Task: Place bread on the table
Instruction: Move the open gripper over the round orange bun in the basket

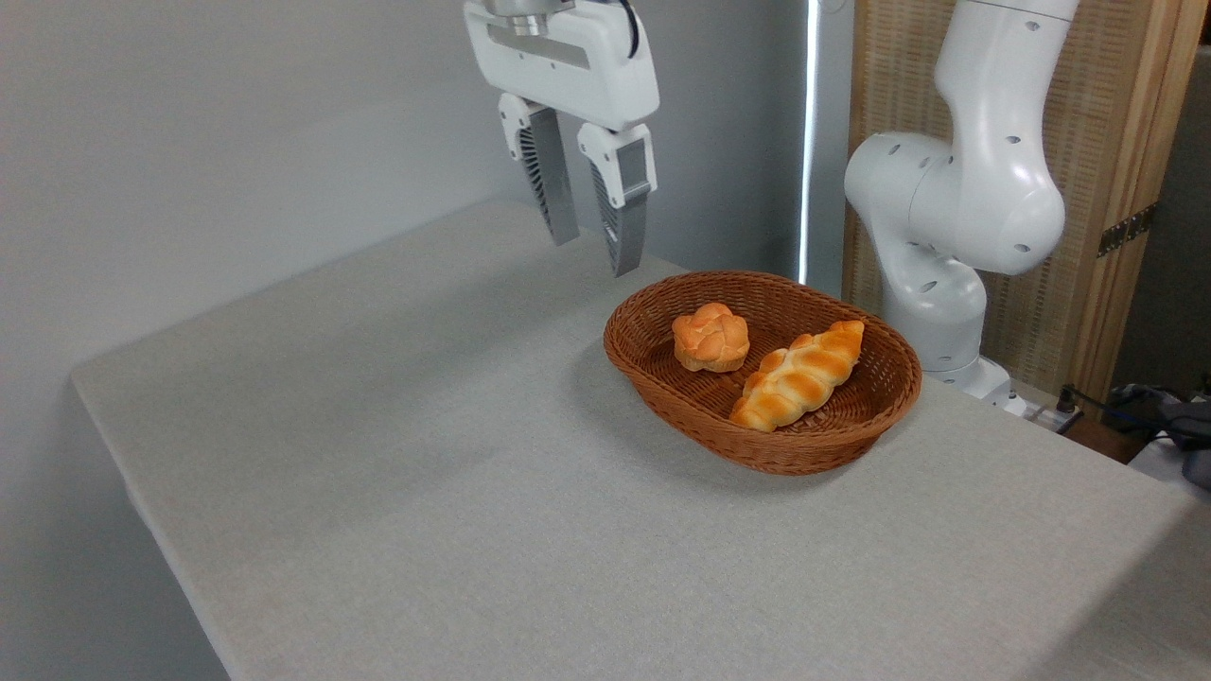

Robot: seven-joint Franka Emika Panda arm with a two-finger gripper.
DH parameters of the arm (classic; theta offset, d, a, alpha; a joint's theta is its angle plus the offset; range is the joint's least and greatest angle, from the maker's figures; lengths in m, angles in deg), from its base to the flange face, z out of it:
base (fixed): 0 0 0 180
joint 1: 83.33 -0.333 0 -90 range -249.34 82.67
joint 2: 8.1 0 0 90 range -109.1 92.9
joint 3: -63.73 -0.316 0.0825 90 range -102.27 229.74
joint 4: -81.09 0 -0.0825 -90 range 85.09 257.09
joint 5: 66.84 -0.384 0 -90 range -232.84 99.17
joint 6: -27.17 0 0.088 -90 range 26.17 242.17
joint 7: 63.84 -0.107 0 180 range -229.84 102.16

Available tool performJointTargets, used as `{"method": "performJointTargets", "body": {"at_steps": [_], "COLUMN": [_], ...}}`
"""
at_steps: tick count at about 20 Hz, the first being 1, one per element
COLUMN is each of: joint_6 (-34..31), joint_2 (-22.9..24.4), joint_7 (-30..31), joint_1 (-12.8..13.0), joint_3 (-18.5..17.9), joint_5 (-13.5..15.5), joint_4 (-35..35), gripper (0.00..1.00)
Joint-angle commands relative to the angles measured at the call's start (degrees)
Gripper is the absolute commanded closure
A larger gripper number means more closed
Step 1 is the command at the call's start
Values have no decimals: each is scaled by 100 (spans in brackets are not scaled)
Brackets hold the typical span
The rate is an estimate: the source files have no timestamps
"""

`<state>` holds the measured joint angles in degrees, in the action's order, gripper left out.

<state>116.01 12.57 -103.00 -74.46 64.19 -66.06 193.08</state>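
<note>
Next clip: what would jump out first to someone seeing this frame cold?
The brown oval wicker basket right of centre on the light grey fabric-covered table draws the eye, holding a small round golden bun with a knotted top and, to its right, a longer braided golden loaf. Above and left of the basket hangs the white two-finger gripper, jaws open and empty.

bread (710,338) in basket (662,378) on table (426,473), left of loaf (798,375).
</note>
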Motion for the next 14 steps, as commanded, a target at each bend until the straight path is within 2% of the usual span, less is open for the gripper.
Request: {"method": "performJointTargets", "body": {"at_steps": [1,14], "joint_6": [46,230], "joint_2": [429,842], "joint_7": [-73,-100], "joint_1": [140,308], "joint_3": [-28,-20], "joint_5": [2,2], "joint_4": [499,1114], "gripper": [0,0]}}
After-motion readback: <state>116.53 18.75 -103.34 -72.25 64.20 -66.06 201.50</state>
